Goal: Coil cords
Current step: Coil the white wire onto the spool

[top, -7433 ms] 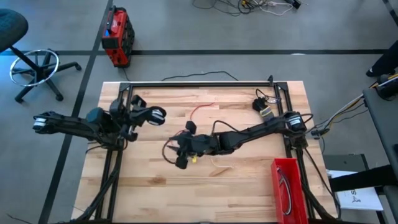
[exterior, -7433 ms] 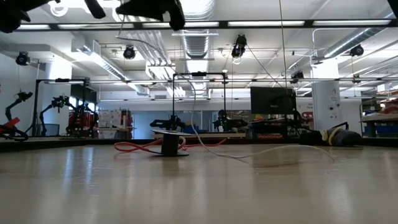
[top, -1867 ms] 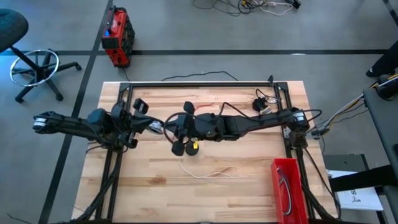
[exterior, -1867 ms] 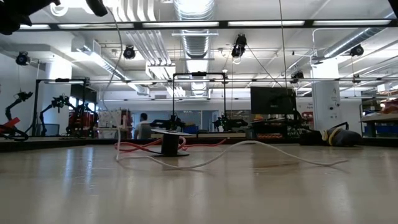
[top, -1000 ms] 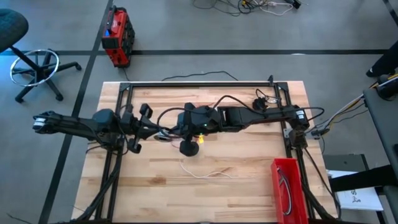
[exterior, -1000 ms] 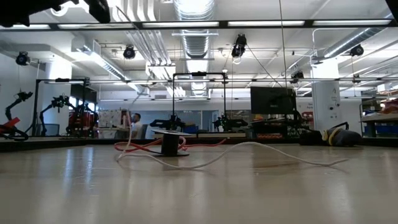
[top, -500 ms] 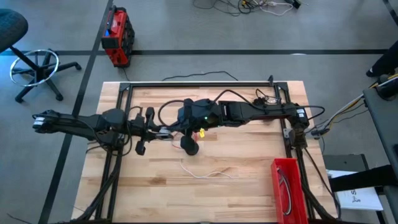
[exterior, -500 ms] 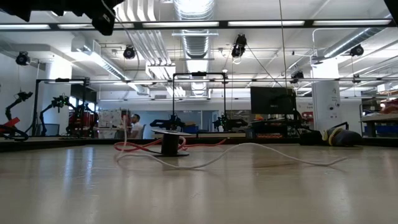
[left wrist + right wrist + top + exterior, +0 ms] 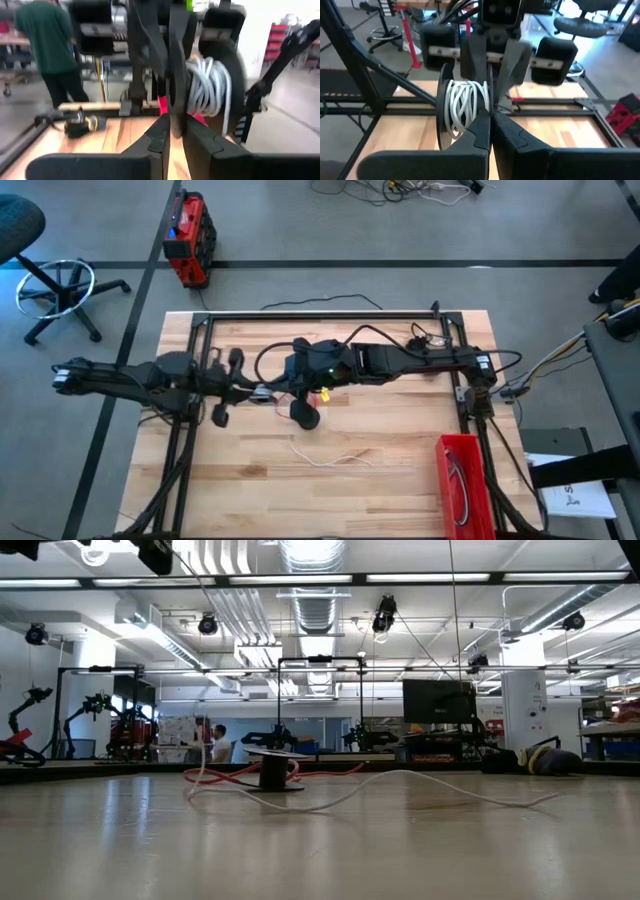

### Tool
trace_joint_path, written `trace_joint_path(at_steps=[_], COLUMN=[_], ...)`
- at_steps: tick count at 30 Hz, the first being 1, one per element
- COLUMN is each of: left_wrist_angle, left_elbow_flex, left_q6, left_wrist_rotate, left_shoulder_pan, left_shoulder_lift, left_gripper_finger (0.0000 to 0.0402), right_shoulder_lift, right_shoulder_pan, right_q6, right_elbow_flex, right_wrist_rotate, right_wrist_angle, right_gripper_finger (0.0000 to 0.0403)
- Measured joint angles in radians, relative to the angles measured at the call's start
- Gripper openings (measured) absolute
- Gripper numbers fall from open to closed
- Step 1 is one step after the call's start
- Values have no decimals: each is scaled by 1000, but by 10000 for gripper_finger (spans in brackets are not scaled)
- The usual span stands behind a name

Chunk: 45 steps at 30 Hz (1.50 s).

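A black spool (image 9: 443, 112) wound with the white cord (image 9: 465, 107) hangs high above the table's middle, between both grippers. My left gripper (image 9: 173, 131) and my right gripper (image 9: 490, 122) meet tip to tip on it, both shut; in the high view they are my left gripper (image 9: 260, 392) and my right gripper (image 9: 292, 387). The white cord's free length (image 9: 192, 680) drops to the table and lies in waves (image 9: 330, 456). A red cord (image 9: 225, 775) lies around a short black cylinder (image 9: 272, 772) standing on the table. My left gripper pinches a thin dark plate (image 9: 175, 100) of the spool between its two fingers, right beside the white windings (image 9: 207, 87). The fingers come level from the table's left. The spool is lifted clear of the table. My right gripper pinches the same thin plate (image 9: 490, 100) between its two fingers from the opposite side, level from the table's right. The white windings sit just beside the fingers, with a larger black disc beyond them. The cord's tail hangs slack.
A black rail frame (image 9: 320, 315) runs round the work area. A red bin (image 9: 462, 480) holding a cable stands at the near right. A small dark cord bundle (image 9: 420, 345) lies at the far right. A person (image 9: 42, 45) stands beyond the table.
Both grippers have stayed shut together on the spool above the table's middle. The hanging stretch of white cord has swung in and now drops more steeply to the table. The cord lying on the table has kept its place.
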Motion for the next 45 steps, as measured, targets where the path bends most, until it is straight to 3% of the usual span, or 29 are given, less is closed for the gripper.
trace_joint_path(at_steps=[9, 24, 27, 31, 35, 42, 45], left_wrist_angle=[8, 103, 114, 124, 127, 128, 118], left_elbow_flex=[-15, -24, -24, -25, -25, -25, -25], left_q6=[3, 7, 5, 3, -5, -34, -35], left_wrist_rotate=[0, 0, -4, -11, -18, -40, -89], left_shoulder_pan=[0, 0, 0, 0, 0, 0, 0], left_shoulder_lift=[-164, -44, -36, -36, -38, -106, -152], left_gripper_finger=[58, 76, 63, 12, 5, 1, 1], right_shoulder_lift=[0, 1, 1, 0, -1, -8, -9], right_shoulder_pan=[-3, -2, -2, -2, 0, 10, 23], right_q6=[-27, -29, -29, -28, -28, -13, 28], right_elbow_flex=[-2, -2, -2, -2, -2, -4, -5], right_wrist_rotate=[1, 1, 1, 0, 2, 2, 63], right_wrist_angle=[64, 80, 72, 65, 63, -19, -112], right_gripper_finger=[0, 0, 0, 0, 2, 70, 109])
